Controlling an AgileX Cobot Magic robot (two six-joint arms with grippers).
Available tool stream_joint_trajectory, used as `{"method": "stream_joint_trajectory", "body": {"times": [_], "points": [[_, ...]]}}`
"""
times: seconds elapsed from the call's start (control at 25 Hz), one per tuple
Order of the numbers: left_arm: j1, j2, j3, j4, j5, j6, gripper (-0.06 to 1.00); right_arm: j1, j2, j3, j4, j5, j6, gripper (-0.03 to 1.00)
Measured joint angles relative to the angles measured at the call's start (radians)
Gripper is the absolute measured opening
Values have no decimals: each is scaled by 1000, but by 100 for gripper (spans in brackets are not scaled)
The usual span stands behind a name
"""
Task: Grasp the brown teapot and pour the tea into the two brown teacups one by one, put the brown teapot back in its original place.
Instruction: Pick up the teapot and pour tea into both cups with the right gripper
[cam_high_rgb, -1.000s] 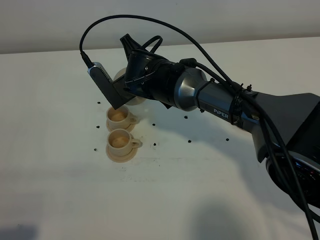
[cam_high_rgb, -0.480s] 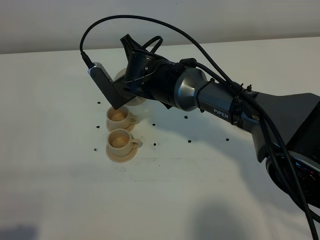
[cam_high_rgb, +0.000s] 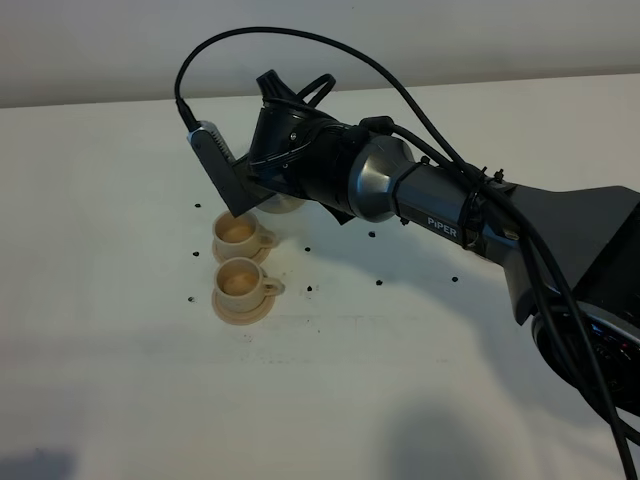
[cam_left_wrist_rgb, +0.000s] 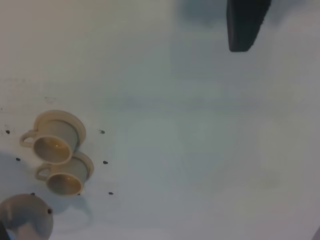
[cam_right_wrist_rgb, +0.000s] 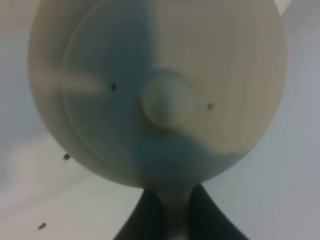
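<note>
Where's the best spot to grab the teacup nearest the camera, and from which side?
Take the near teacup by its loop handle, coming from the right of the high view: the handle juts out that way, while the other teacup crowds its far side.

The table (cam_high_rgb: 400, 400) is just a plain white top, nothing fancy. Sitting on it are two small tan saucers (cam_high_rgb: 240, 310) that look like they touch each other, and each one carries one of the two brown teacups (cam_high_rgb: 240, 280). Going off the front cup: the other one sits right behind it, handles pointing the same way. Tiny dark specks (cam_high_rgb: 311, 290) are scattered over the table, some just beside the front cup's saucer on either side, others well apart from it. There's faint brownish smudging by that saucer too.
</note>
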Motion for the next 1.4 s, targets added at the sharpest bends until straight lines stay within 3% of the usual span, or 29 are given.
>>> {"method": "stream_joint_trajectory", "body": {"times": [0.84, 1.4], "points": [[0, 0, 0, 0, 0, 0, 61, 36, 42, 0, -93, 41, 26, 13], [0, 0, 0, 0, 0, 0, 61, 40, 51, 0, -155, 18, 42, 13]]}}
